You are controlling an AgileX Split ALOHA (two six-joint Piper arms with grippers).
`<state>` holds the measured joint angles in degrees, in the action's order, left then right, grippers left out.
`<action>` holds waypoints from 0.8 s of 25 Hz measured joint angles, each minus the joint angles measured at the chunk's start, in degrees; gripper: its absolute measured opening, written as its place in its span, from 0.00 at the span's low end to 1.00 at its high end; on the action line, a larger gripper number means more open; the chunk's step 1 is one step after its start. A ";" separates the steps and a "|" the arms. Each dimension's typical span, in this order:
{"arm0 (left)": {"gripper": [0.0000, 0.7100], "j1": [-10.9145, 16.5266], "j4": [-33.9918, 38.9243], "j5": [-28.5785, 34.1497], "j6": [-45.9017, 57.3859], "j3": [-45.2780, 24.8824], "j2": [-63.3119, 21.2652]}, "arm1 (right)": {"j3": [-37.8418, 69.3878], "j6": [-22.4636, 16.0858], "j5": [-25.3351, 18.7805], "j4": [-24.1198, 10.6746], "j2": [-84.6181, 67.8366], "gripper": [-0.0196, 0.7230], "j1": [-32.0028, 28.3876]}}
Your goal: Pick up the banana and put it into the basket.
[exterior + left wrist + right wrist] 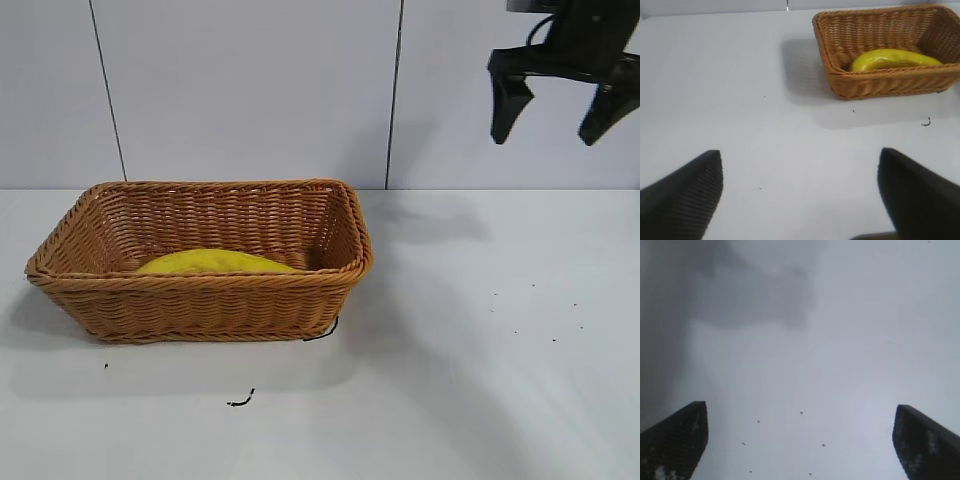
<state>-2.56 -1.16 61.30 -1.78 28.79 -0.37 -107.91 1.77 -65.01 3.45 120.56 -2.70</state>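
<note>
The yellow banana (215, 262) lies inside the light-brown wicker basket (200, 300) at the left of the table. Both also show in the left wrist view, the banana (892, 59) curved along the basket's near wall (890, 82). My right gripper (548, 136) hangs open and empty high above the table at the upper right, well clear of the basket. In the right wrist view its fingers (677, 440) stand wide apart over bare table. My left gripper (800, 165) is open and empty, away from the basket; it is out of the exterior view.
The white table (480, 360) carries small dark specks and a short black scrap (240, 400) in front of the basket. A grey panelled wall (250, 90) stands behind the table.
</note>
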 joint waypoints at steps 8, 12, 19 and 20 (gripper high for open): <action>0.89 0.00 0.00 0.00 0.00 0.00 0.00 | 0.00 1.53 -4.34 -0.07 -0.13 0.95 -3.11; 0.89 0.00 0.00 0.00 0.00 0.00 0.00 | 0.05 1.78 -4.70 0.23 -0.48 0.95 -2.45; 0.89 0.00 0.00 0.00 0.00 0.00 0.00 | 4.79 2.40 -4.69 0.71 -4.21 0.95 -0.92; 0.89 0.00 0.00 0.00 0.00 0.00 0.00 | 6.52 2.19 -4.69 0.71 -5.13 0.95 -0.92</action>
<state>-2.56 -1.16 61.30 -1.78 28.79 -0.37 -101.39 3.96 -69.69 4.15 115.43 -3.61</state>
